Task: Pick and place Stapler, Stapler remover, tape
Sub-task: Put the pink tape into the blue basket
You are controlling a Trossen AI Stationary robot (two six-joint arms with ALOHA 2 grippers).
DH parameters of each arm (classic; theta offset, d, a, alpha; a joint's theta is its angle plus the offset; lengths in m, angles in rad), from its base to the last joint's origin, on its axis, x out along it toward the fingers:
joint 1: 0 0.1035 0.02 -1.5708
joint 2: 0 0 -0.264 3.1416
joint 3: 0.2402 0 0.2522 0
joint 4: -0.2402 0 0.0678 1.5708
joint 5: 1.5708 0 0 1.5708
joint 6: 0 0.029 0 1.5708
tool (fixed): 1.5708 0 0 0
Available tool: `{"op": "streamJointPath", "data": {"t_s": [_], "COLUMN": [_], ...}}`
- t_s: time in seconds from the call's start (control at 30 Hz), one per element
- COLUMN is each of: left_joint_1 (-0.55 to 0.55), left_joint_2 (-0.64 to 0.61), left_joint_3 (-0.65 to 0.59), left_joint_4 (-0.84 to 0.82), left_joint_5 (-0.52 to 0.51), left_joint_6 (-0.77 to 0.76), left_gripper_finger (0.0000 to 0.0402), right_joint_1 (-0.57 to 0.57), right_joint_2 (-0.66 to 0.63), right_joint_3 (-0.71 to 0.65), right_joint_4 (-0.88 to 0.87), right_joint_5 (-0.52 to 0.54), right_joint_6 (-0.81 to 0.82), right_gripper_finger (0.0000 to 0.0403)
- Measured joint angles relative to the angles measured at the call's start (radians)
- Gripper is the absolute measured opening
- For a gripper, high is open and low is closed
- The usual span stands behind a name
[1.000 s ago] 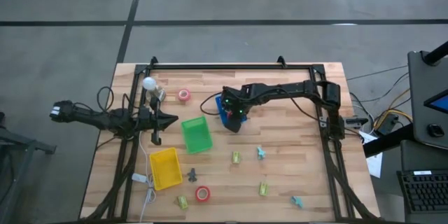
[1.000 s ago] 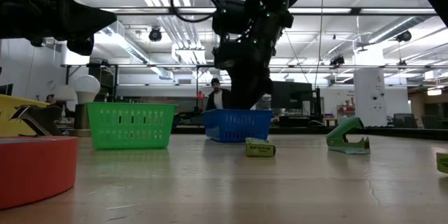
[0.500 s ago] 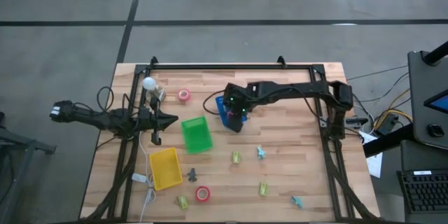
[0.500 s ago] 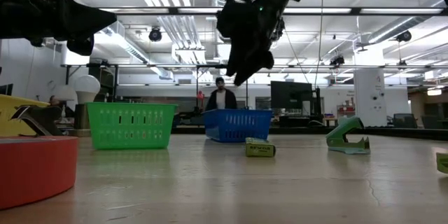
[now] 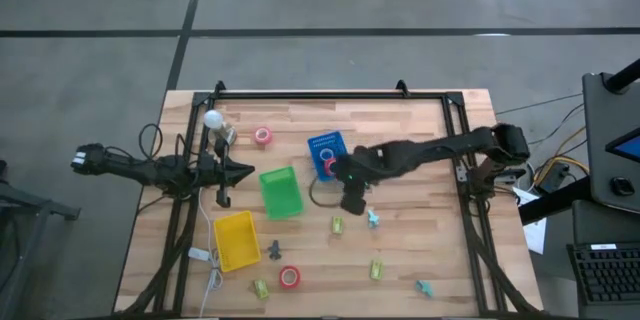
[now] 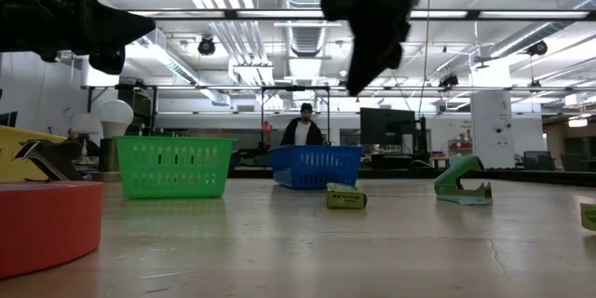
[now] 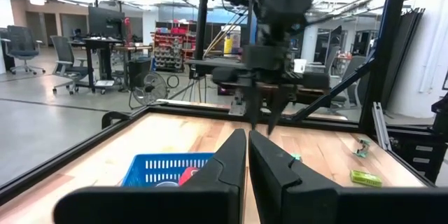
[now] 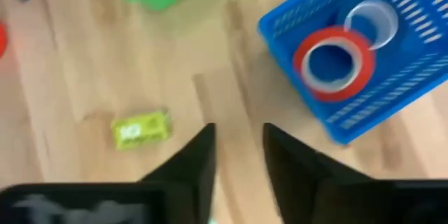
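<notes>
At the left edge of the desk [image 5: 420,120] the left claw [image 5: 245,171] waits, its fingers pressed together, empty. In the middle, the blue bin [image 5: 326,154] holds a red tape roll [image 8: 334,61] and a pale one [image 8: 371,19]. Just beside it the right claw [image 5: 352,200] hangs above the wood, fingers a little apart and holding nothing. A yellow-green stapler [image 8: 142,129] lies near. If the claw descends off centre, I think one finger could push the stapler away.
</notes>
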Motion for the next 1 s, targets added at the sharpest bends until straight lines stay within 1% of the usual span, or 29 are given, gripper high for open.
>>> {"op": "streamJointPath", "data": {"t_s": [0.1,0.13,0.17,0.3,0.47,0.63,0.73,0.8,0.93,1.0], "left_joint_1": [0.000,0.000,0.000,0.000,0.000,0.000,0.000,0.000,0.001,0.002], "left_joint_2": [0.000,0.000,0.000,0.001,0.001,0.001,0.001,0.001,0.001,0.009], "left_joint_3": [0.000,0.000,0.000,0.000,0.000,0.000,0.000,0.000,0.000,0.000], "left_joint_4": [0.000,0.000,0.000,-0.002,-0.005,-0.011,-0.017,-0.009,0.056,0.140], "left_joint_5": [0.000,0.000,0.000,0.000,0.000,0.000,0.000,0.000,-0.011,-0.016], "left_joint_6": [0.000,0.000,0.000,0.000,0.000,0.000,0.000,-0.001,-0.028,-0.054], "left_gripper_finger": [0.0023,0.0023,0.0023,0.0023,0.0023,0.0023,0.0023,0.0023,0.0023,0.0023], "right_joint_1": [0.050,0.068,0.086,0.161,0.245,0.293,0.311,0.311,0.307,0.305], "right_joint_2": [-0.044,-0.061,-0.081,-0.175,-0.316,-0.434,-0.486,-0.512,-0.559,-0.576], "right_joint_3": [-0.076,-0.102,-0.126,-0.226,-0.354,-0.484,-0.568,-0.614,-0.683,-0.711], "right_joint_4": [0.052,0.077,0.100,0.194,0.289,0.464,0.598,0.652,0.661,0.661], "right_joint_5": [0.005,0.008,0.009,0.035,0.186,0.268,0.272,0.265,0.270,0.270], "right_joint_6": [0.026,0.031,0.037,0.064,0.073,0.077,0.043,0.020,0.016,0.016], "right_gripper_finger": [0.0034,0.0021,0.0017,0.0010,0.0009,0.0008,0.0008,0.0008,0.0008,0.0008]}}
